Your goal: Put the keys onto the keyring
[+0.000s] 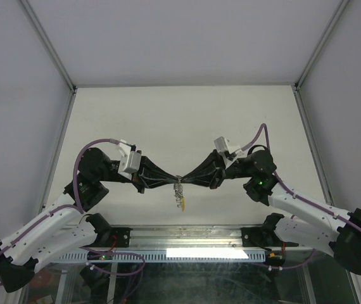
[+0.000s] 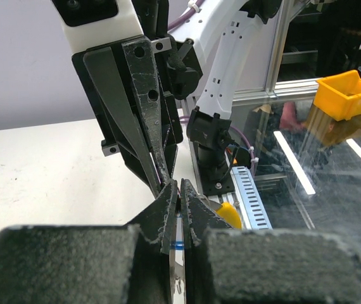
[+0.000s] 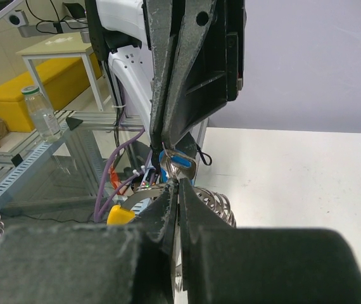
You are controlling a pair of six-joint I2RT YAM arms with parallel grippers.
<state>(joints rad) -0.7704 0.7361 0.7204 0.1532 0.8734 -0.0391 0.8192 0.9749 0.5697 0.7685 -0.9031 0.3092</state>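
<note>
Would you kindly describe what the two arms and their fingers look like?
Both the left arm and right arm have white shell links and black joints, with a purple cable looping along each. A white camera block sits at each wrist. The fingers are black, flat and tapered to narrow tips.

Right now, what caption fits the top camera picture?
Left claw and right claw meet tip to tip above the table, keyring dangling below them.
</note>
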